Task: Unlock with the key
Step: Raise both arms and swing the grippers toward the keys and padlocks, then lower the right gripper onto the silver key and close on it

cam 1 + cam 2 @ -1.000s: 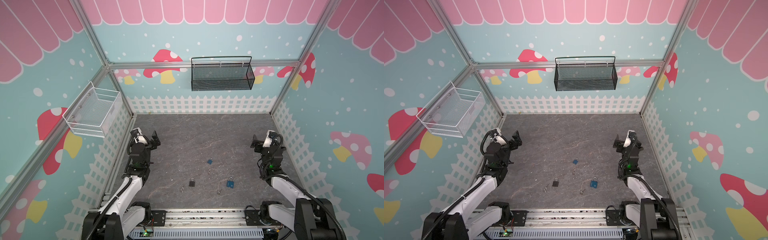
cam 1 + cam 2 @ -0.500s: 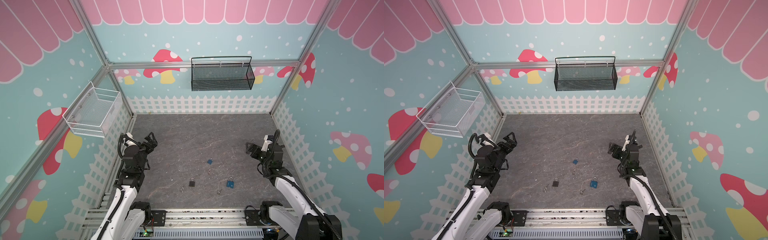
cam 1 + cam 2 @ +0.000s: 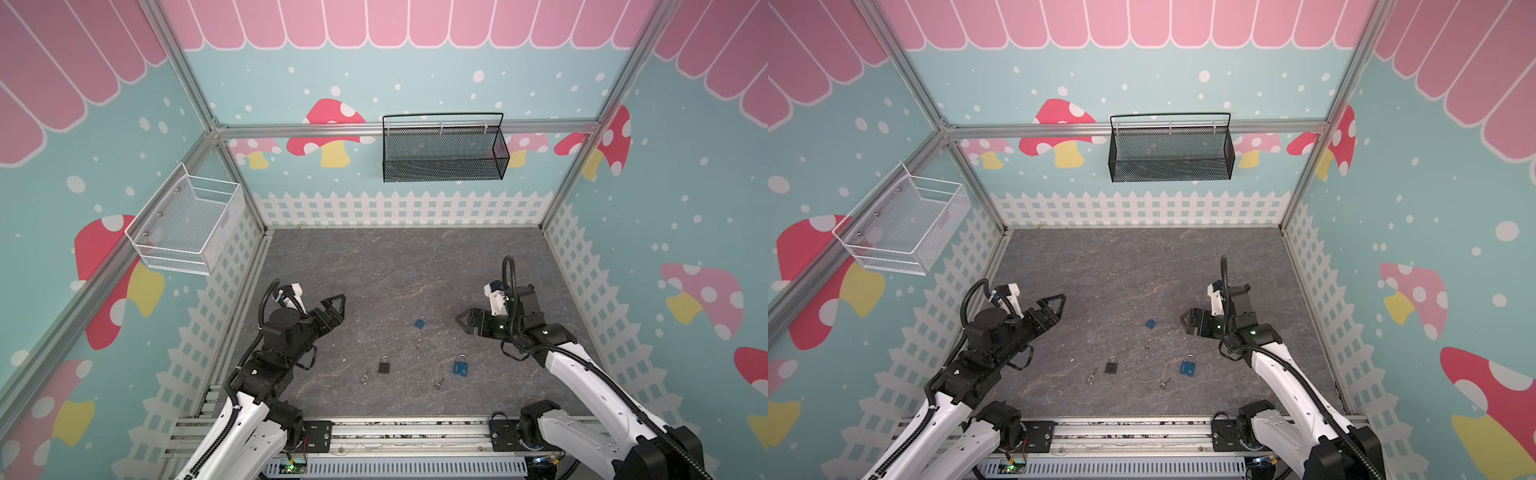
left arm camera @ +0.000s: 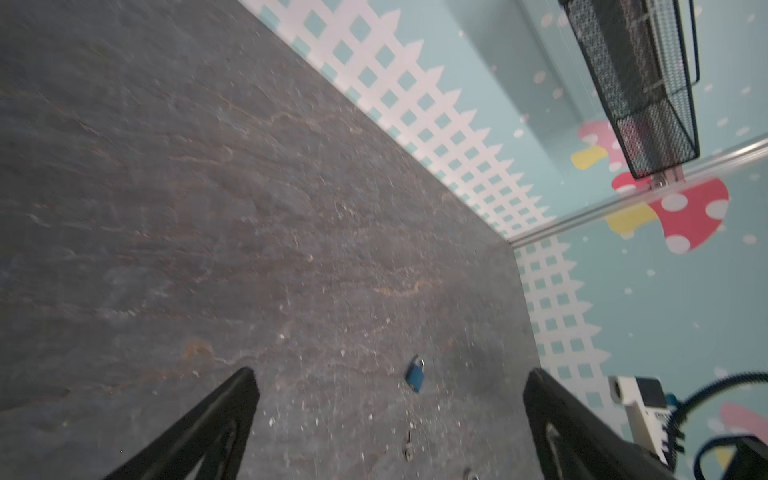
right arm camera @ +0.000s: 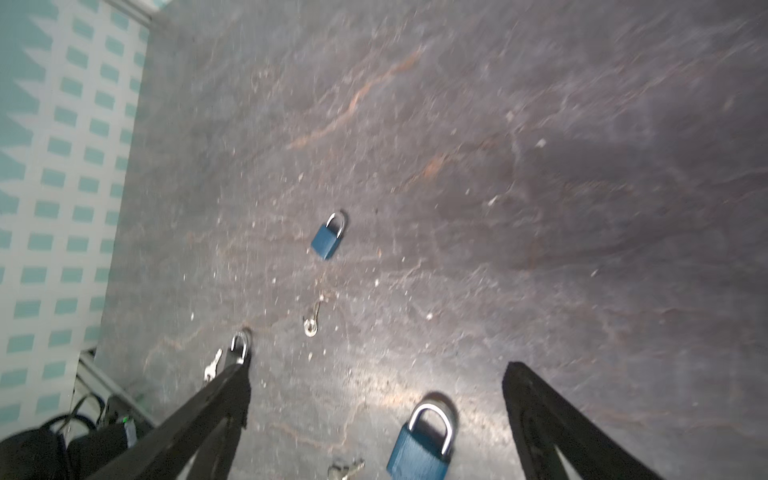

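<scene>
Left gripper [image 3: 338, 308], right gripper [image 3: 462, 323] — open — swung inward, flanking small blue padlock [image 3: 420, 322].

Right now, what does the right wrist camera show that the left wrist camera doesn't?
Only the right wrist view shows the larger blue padlock, the key beside it, the black padlock partly behind the open right gripper, and the key next to that lock. Only the left wrist view shows the hanging black mesh basket and part of the right arm. Both show the small blue padlock lying on the gray tabletop; the key near it is sharp in the right wrist view, blurred in the left.
</scene>
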Motion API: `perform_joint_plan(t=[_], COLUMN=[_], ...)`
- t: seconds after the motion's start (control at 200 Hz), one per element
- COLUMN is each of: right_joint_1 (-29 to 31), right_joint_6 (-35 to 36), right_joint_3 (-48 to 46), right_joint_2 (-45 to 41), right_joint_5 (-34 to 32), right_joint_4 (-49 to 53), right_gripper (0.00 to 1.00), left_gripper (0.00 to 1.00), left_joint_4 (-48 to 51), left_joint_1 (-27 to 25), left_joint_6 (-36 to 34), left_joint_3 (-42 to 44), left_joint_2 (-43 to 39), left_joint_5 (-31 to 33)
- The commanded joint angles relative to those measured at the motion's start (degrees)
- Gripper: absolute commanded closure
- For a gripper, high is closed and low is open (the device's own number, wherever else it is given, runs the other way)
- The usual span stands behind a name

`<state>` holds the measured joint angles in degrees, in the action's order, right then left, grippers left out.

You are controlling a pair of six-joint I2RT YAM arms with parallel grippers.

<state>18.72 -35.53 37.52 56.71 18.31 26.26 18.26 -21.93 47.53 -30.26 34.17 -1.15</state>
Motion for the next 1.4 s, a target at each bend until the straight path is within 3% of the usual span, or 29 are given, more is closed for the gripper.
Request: perform_joint_plan(t=[0.0,0.205,0.375,0.49,0.665,1.001,1.396], right_joint_1=[3.9,14.51,22.6,26.91,31.77,37.82,38.41], right_joint_6=[-2.75,-8.86,-11.31,-12.18,-11.77,-9.87,-6.06], right_joint_3=[0.88,-2.62,-4.75,-7.45,-8.04,-4.37,0.61], right_joint_2=[-2.03,-3.44,-2.67,-1.63,0.66,9.52,15.86], right_joint_5=[1.47,1.6,-1.76,-1.39,-3.31,-6.85,-12.8], right_joint_4=[8.0,8.35,7.71,4.34,2.06,0.31,2.75], right_gripper=[0.02,0.0,0.06,0.15,0.23,0.4,0.54], left_gripper=[0.0,0.0,0.0,0.0,0.0,0.0,0.0], left_joint_4=[5.05,4.97,4.86,3.01,-0.32,0.08,4.82], left_joint_1=[-5.99,-18.58,-26.54,-29.73,-32.42,-32.73,-32.73], left_joint_6=[5.33,9.95,13.0,15.51,17.22,21.62,22.18], left_joint_3=[1.65,2.35,1.68,1.78,1.69,3.11,1.09], left_joint_2=[-0.96,1.31,4.92,7.03,10.06,9.93,11.86], left_joint_5=[4.01,10.51,15.85,18.28,20.95,21.6,21.73])
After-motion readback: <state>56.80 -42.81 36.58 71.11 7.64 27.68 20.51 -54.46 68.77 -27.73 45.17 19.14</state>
